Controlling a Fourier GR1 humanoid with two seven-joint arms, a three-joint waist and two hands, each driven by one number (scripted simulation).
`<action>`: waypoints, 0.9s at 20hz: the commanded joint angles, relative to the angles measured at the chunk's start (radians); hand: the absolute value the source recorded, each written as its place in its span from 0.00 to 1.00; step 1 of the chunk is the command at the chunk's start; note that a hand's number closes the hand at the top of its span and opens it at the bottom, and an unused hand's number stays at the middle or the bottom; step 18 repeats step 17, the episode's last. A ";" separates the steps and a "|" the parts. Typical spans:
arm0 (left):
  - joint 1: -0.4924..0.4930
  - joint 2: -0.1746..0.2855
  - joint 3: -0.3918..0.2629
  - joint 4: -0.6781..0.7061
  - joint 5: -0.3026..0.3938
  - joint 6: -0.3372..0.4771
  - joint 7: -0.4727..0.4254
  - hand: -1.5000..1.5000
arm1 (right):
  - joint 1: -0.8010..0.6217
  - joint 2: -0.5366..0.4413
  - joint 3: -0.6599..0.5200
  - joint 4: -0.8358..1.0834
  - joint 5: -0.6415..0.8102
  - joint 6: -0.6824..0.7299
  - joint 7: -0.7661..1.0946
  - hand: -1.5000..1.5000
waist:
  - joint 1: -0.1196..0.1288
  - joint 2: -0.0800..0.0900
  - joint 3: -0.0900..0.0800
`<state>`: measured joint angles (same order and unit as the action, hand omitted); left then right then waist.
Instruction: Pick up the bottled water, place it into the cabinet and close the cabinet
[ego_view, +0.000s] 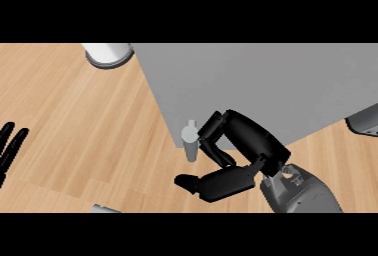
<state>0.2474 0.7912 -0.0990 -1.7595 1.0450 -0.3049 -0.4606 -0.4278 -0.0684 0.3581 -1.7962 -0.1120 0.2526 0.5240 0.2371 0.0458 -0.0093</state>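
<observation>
Head view showed bottled water (190, 145) at the grey cabinet (280, 85) corner, right hand (247, 136) unclenched just beside it, white canister (108, 52) behind.

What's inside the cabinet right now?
The interior is hidden: only the cabinet's grey top shows from above. The bottled water stands at its lower-left corner in the view, beside the right hand. Whether it is inside cannot be told.

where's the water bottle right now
In the head view the bottled water sits near the middle of the wooden counter, at the grey cabinet's lower left corner, just left of the right hand.
</observation>
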 joint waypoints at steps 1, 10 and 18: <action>0.009 0.006 0.015 0.016 0.010 -0.018 -0.002 0.00 | -0.183 0.065 -0.096 0.171 0.058 -0.139 0.014 1.00 | -0.015 -0.004 0.002; 0.015 -0.011 0.016 0.025 0.023 -0.028 -0.004 0.00 | -0.417 0.068 -0.187 0.418 0.014 -0.370 -0.018 0.00 | -0.037 -0.002 0.006; 0.038 -0.017 0.027 0.042 0.016 -0.041 -0.018 0.00 | -0.448 0.068 -0.176 0.473 -0.035 -0.458 -0.033 0.00 | -0.047 -0.001 0.007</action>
